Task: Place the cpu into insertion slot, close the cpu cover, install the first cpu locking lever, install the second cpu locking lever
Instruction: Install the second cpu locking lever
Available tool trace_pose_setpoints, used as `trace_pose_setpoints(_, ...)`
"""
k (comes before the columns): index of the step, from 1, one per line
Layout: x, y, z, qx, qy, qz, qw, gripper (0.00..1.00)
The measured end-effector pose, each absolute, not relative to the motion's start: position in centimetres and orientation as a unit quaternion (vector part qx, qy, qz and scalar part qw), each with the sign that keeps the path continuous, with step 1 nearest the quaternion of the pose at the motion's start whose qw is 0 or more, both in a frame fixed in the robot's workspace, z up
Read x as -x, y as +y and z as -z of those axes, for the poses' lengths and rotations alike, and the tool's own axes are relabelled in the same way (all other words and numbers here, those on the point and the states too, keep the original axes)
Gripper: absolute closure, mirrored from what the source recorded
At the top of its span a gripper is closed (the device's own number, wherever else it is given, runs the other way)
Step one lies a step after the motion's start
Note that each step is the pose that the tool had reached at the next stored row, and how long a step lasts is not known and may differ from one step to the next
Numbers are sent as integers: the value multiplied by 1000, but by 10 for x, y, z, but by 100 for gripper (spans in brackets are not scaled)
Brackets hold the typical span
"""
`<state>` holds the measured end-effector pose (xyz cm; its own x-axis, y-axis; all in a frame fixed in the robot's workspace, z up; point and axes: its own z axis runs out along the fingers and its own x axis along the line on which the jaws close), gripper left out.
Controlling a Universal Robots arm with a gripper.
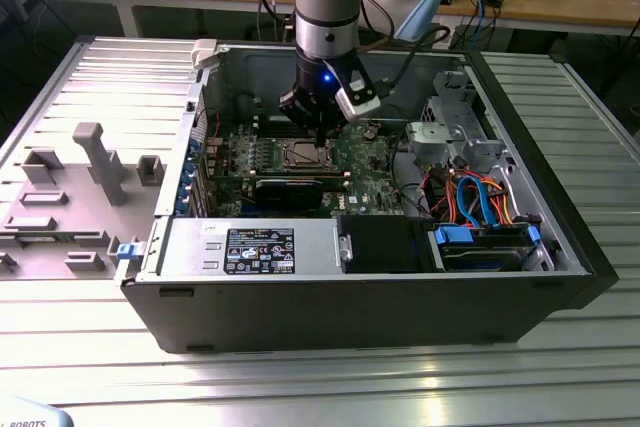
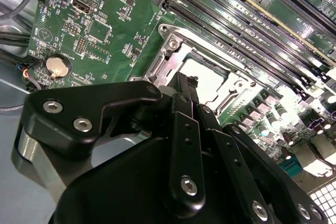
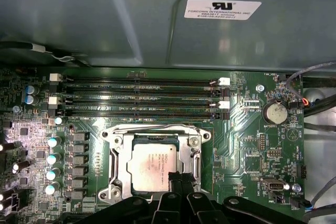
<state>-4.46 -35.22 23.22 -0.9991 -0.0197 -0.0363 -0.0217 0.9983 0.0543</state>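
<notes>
Matte black gripper [image 3: 178, 178], jaws closed together and empty, tips at the near edge of the square grey-topped cpu [image 3: 152, 167]; cpu lies flat in the silver-rimmed insertion slot [image 3: 111, 166] on the green motherboard [image 3: 252, 145]; thin metal cpu cover [image 3: 195, 160] frames it.

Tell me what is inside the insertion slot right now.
The cpu lies inside the insertion slot, its silver-grey top showing through the cpu cover window. The gripper hides the chip's near edge, and the chip covers the slot's floor.
</notes>
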Motion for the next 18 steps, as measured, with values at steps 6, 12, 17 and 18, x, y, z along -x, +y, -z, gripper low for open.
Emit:
trace_pose_setpoints(6, 45, -357, -232, 10, 999, -27, 18, 89)
trace_pose_setpoints(12, 45, -357, -243, 10, 999, -27, 18, 89)
trace_pose_setpoints(17, 45, -360, -243, 10, 999, -27, 18, 89)
trace_pose_setpoints(18, 45, -364, -243, 10, 999, -27, 18, 89)
